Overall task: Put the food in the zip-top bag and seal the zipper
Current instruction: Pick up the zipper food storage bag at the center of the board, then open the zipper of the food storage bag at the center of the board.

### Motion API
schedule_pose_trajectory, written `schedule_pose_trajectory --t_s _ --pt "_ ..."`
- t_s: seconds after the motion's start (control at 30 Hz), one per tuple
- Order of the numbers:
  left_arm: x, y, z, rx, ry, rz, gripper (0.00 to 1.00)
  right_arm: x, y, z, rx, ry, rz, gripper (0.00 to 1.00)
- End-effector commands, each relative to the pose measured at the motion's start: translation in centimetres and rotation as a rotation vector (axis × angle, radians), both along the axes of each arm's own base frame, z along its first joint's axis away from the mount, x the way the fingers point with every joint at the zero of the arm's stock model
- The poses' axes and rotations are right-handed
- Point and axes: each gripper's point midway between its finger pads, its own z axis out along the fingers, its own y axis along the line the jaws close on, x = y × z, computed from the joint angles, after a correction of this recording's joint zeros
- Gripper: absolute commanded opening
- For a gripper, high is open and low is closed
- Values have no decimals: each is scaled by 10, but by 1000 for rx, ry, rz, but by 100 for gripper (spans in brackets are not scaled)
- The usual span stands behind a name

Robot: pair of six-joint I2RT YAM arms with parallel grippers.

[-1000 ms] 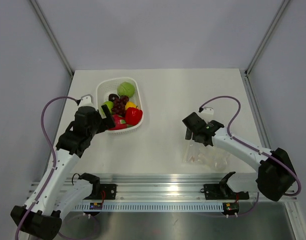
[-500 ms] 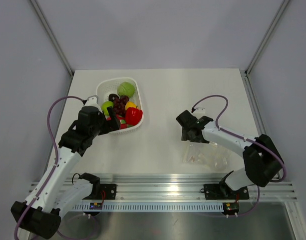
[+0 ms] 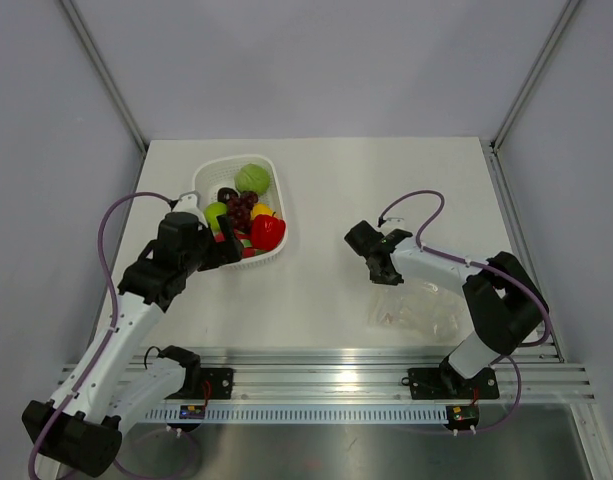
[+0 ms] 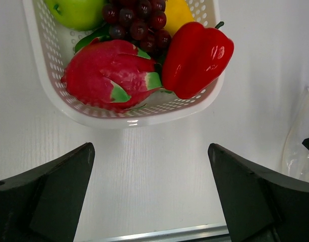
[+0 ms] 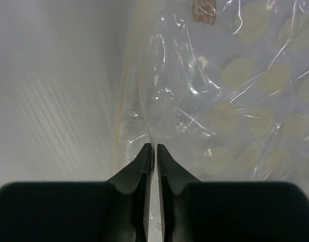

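The food lies in a white slotted basket [image 3: 208, 180]: a green cabbage [image 3: 251, 178], dark grapes [image 4: 136, 22], a red pepper [image 4: 197, 58], a pink dragon fruit [image 4: 109, 73], a green apple [image 4: 76, 12] and a yellow piece [image 4: 177, 12]. My left gripper [image 4: 151, 191] hovers wide open just short of the basket's near rim, holding nothing. The zip-top bag [image 3: 418, 312] lies crinkled and flat at the front right. My right gripper [image 5: 154, 147] is shut on a thin fold of its film beside the pale zipper [image 5: 122, 126].
The basket [image 4: 129, 118] stands at the table's back left. An aluminium rail [image 3: 326, 365] runs along the near edge. Purple cables loop over both arms. Bare white tabletop separates basket and bag.
My right gripper slid left along the bag to its mouth edge and closed on the film. The left gripper crept a little toward the basket, still open.
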Motion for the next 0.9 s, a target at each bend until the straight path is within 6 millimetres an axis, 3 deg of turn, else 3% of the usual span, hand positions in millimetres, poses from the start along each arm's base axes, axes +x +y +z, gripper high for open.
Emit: schedule_pose_trajectory --t_s 0.0,0.07,0.17,0.4,0.5,0.63,0.77,0.8,0.87 --pt "2 -10 3 -17 -17 -45 99 11 6 17 23 -77 -23 12" --pt "1 -13 3 -19 -14 -56 99 9 8 19 44 -77 -20 0" --pt "-2 -26 5 -47 -12 -110 99 9 19 30 125 -106 32 0" --pt "-18 -101 33 -315 -52 -378 99 4 77 75 476 -204 263 0" --pt "-24 -130 36 -426 -47 -454 99 -1 85 91 550 -243 309 0" --pt "-29 -161 23 -481 2 -495 94 -5 91 110 603 -279 340 0" --pt "-36 -197 2 -449 71 -543 92 -8 100 117 641 -278 372 0" --pt "-33 -206 7 -452 62 -550 92 -9 102 119 643 -277 379 0" --pt "-34 -222 -10 -410 98 -561 91 -11 105 121 647 -273 387 0"
